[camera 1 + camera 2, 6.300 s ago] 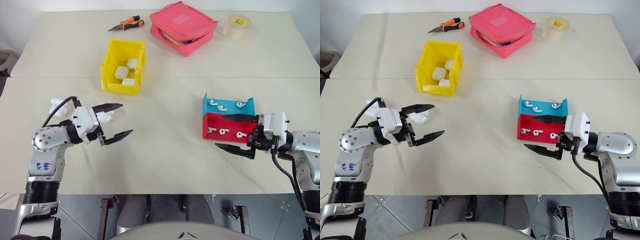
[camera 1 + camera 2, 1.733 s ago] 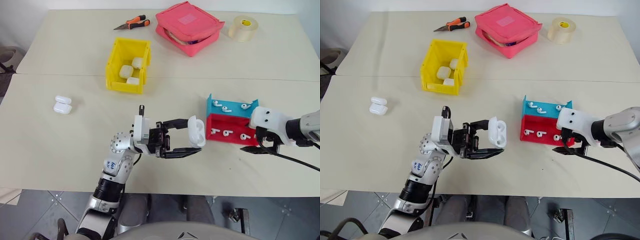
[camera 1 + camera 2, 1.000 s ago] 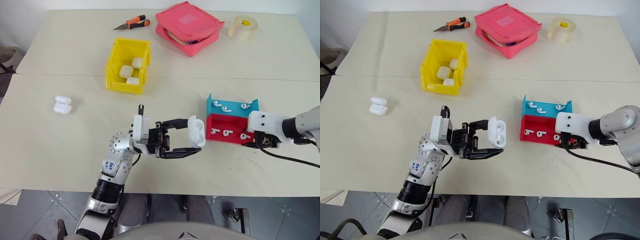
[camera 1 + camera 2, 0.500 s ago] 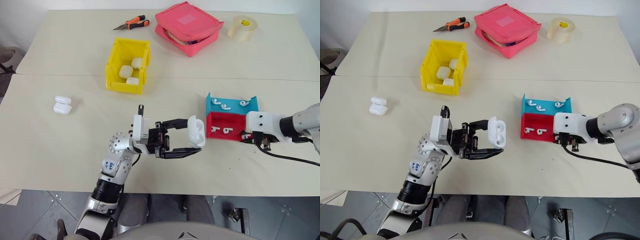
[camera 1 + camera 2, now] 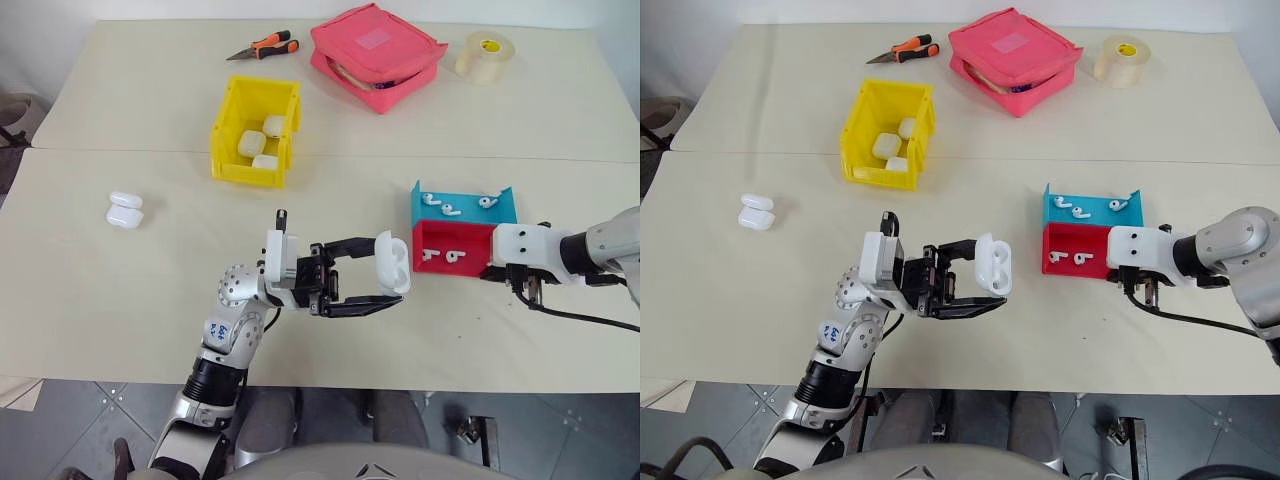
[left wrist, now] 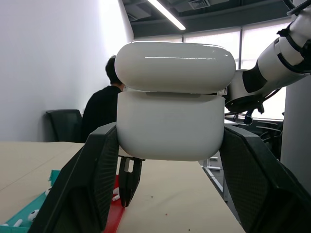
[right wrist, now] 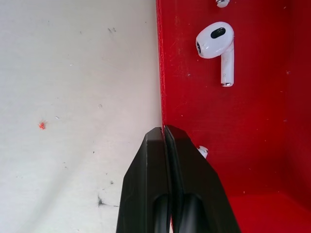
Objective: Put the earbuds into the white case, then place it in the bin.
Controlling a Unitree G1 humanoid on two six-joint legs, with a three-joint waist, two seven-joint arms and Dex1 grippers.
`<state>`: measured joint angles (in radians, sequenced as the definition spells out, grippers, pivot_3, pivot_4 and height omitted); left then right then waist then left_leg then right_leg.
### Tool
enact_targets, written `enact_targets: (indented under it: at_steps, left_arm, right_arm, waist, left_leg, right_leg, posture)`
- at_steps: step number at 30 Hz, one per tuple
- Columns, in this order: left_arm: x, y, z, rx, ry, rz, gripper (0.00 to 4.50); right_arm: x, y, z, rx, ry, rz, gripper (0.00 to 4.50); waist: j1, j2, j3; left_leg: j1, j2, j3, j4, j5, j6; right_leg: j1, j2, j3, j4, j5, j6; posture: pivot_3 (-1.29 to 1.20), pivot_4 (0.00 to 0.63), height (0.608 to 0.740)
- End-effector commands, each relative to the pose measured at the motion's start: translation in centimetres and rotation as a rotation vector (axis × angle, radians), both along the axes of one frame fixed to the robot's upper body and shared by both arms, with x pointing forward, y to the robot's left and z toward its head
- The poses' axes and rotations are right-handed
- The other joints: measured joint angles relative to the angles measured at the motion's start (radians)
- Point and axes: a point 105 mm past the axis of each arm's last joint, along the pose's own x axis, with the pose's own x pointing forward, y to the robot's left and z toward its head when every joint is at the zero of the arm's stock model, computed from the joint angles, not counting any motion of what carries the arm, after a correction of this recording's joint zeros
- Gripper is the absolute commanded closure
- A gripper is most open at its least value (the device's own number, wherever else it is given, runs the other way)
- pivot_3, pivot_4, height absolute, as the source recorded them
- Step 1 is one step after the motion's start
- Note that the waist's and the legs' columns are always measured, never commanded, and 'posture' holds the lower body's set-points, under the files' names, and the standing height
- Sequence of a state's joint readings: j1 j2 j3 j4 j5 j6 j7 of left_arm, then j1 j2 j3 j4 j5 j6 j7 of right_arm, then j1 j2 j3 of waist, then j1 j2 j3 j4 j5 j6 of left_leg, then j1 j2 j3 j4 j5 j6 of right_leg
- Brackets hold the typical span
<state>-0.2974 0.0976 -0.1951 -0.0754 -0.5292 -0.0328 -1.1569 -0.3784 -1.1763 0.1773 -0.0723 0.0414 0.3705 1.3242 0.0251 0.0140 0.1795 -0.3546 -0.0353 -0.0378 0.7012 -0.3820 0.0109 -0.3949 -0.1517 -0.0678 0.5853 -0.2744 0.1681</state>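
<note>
My right hand (image 7: pixel 165 133) has its two black fingers pressed flat together at the rim of the red tray (image 5: pixel 440 243). A small white tip of an earbud (image 7: pixel 202 151) peeks out beside the fingers, and I cannot tell whether it is pinched or just lying against them. From the head camera the white wrist housing hides those fingertips partly. One earbud (image 7: pixel 217 46) lies free on the red floor nearby, and another is cut off at the frame edge.

My left hand (image 5: pixel 362 276) is clamped on the white case (image 5: pixel 393 262), lid flipped up, holding it above the surface (image 5: pixel 150 300) between the two arms; in the left wrist view the case blocks most of the scene beyond.

A second ago the right fingers stood apart; now they are shut. The red tray and the blue tray (image 5: pixel 462 203) behind it have slid slightly, and fewer buds show in the red one. The left hand has not moved.

The bin (image 5: pixel 252 131) sits farther back with three cases inside. Another case (image 5: pixel 125 210) lies well off to the left.
</note>
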Motion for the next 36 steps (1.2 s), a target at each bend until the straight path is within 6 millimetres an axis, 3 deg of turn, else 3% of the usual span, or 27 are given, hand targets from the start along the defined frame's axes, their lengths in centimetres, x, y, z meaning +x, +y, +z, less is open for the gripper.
enact_targets:
  at_steps: [1,3,7,19,36]
  left_arm:
    - [-0.3,0.2,0.7,-0.024,-0.038,-0.006,1.73]
    - [-0.3,0.2,0.7,-0.024,-0.037,-0.005,1.73]
    - [-0.1,0.2,0.6,-0.025,-0.033,-0.003,1.73]
    - [0.2,0.4,0.7,-0.021,-0.047,0.012,1.73]
    - [0.2,0.6,0.8,-0.025,-0.050,0.043,1.73]
  right_arm:
    - [-0.5,0.3,1.7,0.036,-0.003,0.014,3.85]
    - [-0.2,0.9,2.4,0.071,-0.032,0.010,3.25]
    - [1.1,2.7,3.7,0.145,-0.083,0.011,2.52]
    - [3.4,4.1,2.9,0.082,-0.106,0.084,2.52]
    - [3.6,3.6,1.6,0.009,-0.077,0.177,2.52]
  waist:
    - [0.000,0.000,0.000]
    - [0.000,0.000,0.000]
    - [-0.002,0.000,0.000]
    - [-0.002,0.000,0.000]
    - [-0.003,0.000,0.000]
  left_leg:
    - [0.000,0.000,0.000,0.000,0.000,0.000]
    - [0.000,0.000,0.000,0.000,0.000,0.000]
    - [0.000,0.000,0.000,0.000,0.000,0.000]
    - [-0.001,-0.001,0.000,-0.001,0.000,0.000]
    - [-0.001,0.000,0.000,-0.001,0.000,-0.001]
  right_leg:
    - [0.000,0.000,0.000,0.000,0.000,0.000]
    - [0.000,0.000,0.000,0.000,0.000,0.000]
    - [0.000,0.000,0.000,0.000,0.000,0.000]
    - [-0.002,0.000,0.000,0.000,0.000,0.000]
    - [-0.002,0.000,0.000,0.000,0.000,0.000]
  posture:
    - [0.00,0.150,0.740]
    - [0.00,0.150,0.740]
    - [0.00,0.150,0.740]
    - [0.00,0.150,0.740]
    - [0.00,0.150,0.740]
